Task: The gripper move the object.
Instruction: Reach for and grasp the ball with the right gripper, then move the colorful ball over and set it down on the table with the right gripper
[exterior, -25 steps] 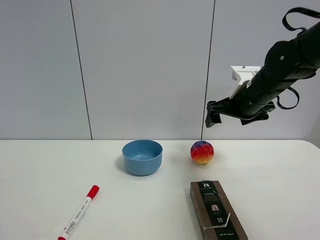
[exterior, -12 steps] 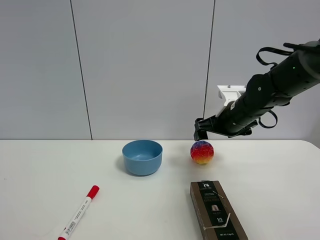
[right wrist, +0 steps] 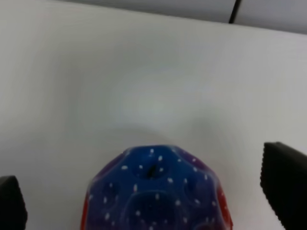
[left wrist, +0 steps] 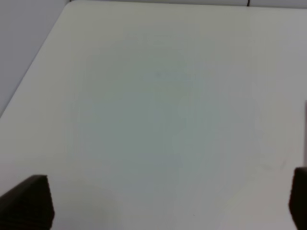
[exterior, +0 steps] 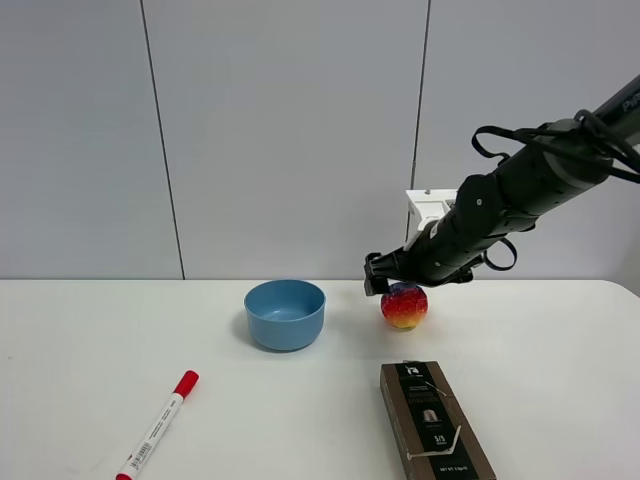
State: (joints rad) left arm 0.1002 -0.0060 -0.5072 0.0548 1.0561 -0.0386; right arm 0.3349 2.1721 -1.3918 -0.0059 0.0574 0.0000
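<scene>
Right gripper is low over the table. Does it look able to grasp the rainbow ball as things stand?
Probably yes. The right gripper hangs open just above the rainbow ball, its fingers spread wider than the ball, with nothing between. The blue bowl stands apart.

A white table (exterior: 90, 340) stands against a pale grey panelled wall (exterior: 280, 130).

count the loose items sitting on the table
4: blue bowl mid-table; rainbow ball just right of it, under the right hand; red-capped marker front left; dark box front right. Nothing seems hidden.
</scene>
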